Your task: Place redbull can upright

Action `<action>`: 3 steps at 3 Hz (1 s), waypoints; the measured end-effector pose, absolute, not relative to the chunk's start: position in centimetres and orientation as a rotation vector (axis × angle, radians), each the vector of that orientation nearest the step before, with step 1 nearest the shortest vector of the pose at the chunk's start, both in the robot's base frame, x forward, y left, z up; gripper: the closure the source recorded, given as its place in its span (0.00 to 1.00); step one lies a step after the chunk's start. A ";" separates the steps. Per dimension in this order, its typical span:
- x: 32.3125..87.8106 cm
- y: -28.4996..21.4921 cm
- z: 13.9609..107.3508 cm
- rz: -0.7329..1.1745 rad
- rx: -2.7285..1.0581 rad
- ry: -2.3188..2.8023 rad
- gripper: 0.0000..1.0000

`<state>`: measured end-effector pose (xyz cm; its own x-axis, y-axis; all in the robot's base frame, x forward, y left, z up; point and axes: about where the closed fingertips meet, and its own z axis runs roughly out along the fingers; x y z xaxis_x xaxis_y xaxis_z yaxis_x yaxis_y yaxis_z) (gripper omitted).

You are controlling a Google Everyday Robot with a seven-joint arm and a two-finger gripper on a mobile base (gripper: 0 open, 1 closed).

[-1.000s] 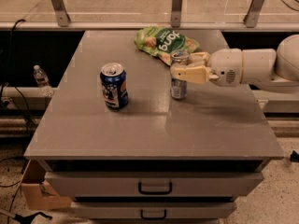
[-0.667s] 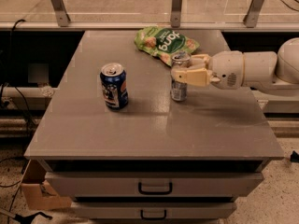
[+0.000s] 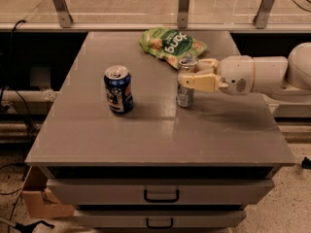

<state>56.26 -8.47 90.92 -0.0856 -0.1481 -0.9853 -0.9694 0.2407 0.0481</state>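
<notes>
One redbull can (image 3: 185, 97), slim and silver. Stands upright on the grey surface (image 3: 146, 135), right of centre, base flat down. One claw (image 3: 186, 72) clamped on its upper half, reaching in from the right: one beige finger (image 3: 195, 81) across the near side, the other behind the rim, both touching the metal. One white arm (image 3: 257, 74) behind the claw, lying level above the right edge of the surface. One green snack bag (image 3: 171, 45) just behind the redbull can, flat, near the back edge. One wider blue can (image 3: 118, 89) to the left, upright, well apart from the redbull can. Two cans in all, one bag. Two drawers (image 3: 161, 195) under the surface, stacked, each with one dark handle. One cardboard box (image 3: 41, 198) on the floor at lower left.
</notes>
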 end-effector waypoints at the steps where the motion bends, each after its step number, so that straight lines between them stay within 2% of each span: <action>1: 56.2 -8.2 91.0 1.002 -1.112 1.475 0.84; 3: 56.2 -7.7 91.0 1.008 -1.120 1.471 0.38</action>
<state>56.17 -7.69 91.02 -0.0828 -0.1487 -0.9854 -0.9727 0.2270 0.0475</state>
